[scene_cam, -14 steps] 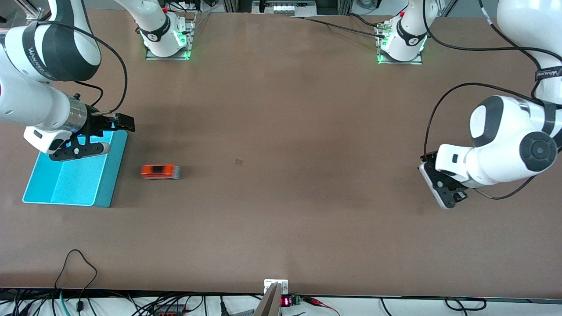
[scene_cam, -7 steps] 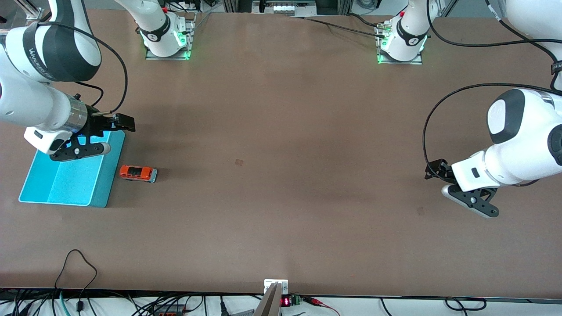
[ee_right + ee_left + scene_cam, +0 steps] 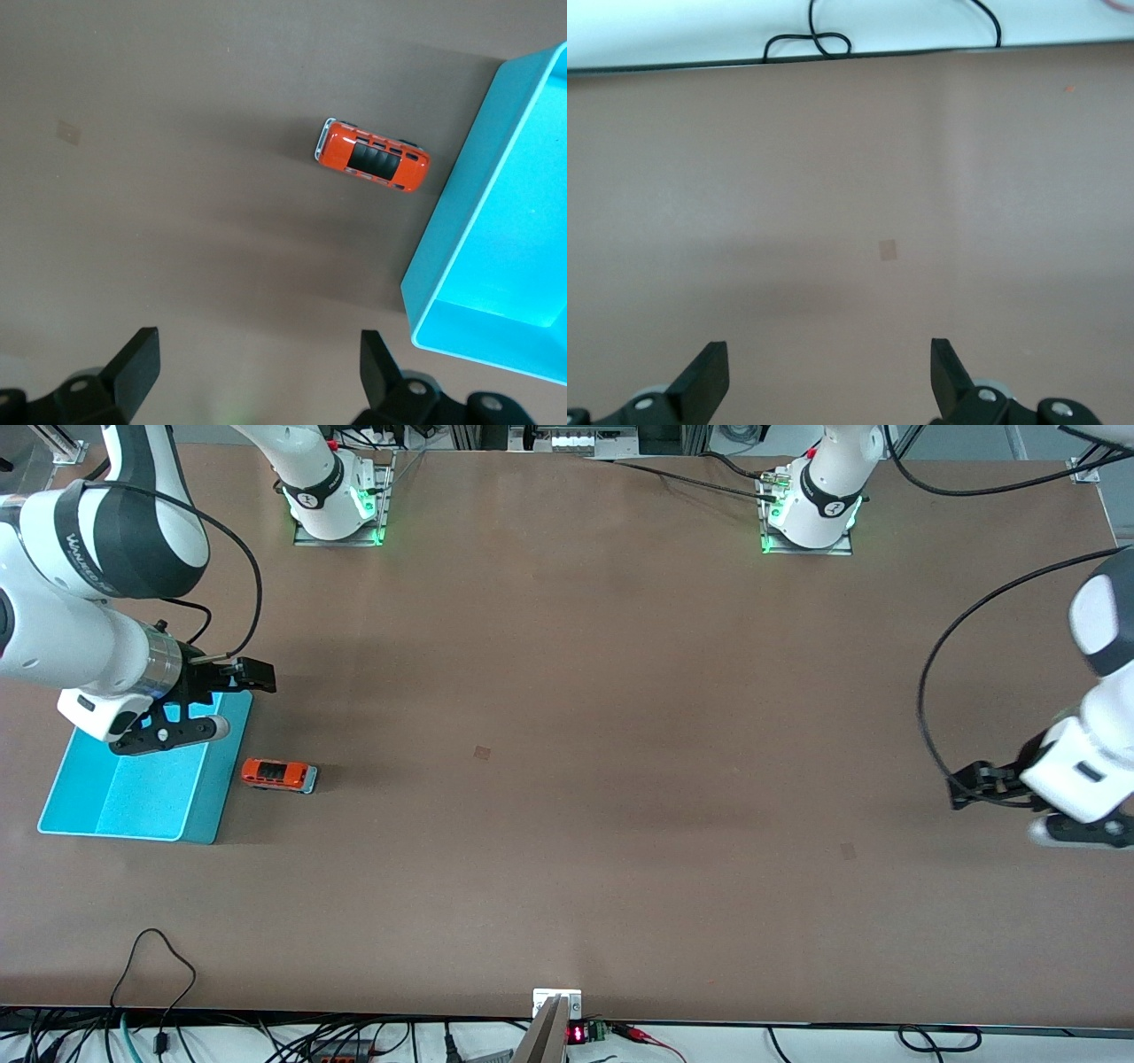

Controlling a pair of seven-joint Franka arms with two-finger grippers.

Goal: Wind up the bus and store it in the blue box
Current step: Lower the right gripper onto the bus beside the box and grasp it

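The small orange bus [image 3: 278, 774] stands on the brown table just beside the blue box [image 3: 133, 802], with a narrow gap between them, on the box's side toward the left arm's end. The right wrist view shows the bus [image 3: 372, 158] upright next to the blue box's wall [image 3: 461, 230]. My right gripper [image 3: 232, 704] hangs open and empty over the box's end that is farther from the front camera; its jaws [image 3: 257, 363] stand wide. My left gripper [image 3: 1005, 815] is open and empty above bare table at the left arm's end [image 3: 826, 372].
A small pale square mark [image 3: 482, 753] lies mid-table, and also shows as a pale patch [image 3: 888, 251] in the right wrist view. The arm bases [image 3: 337, 505] [image 3: 811, 509] stand along the table's edge farthest from the front camera. Cables [image 3: 155, 965] trail over the nearest edge.
The bus rolled toward the blue box and stopped beside it. The box shifted slightly. My left arm swung away toward its own end of the table. The right gripper barely moved.
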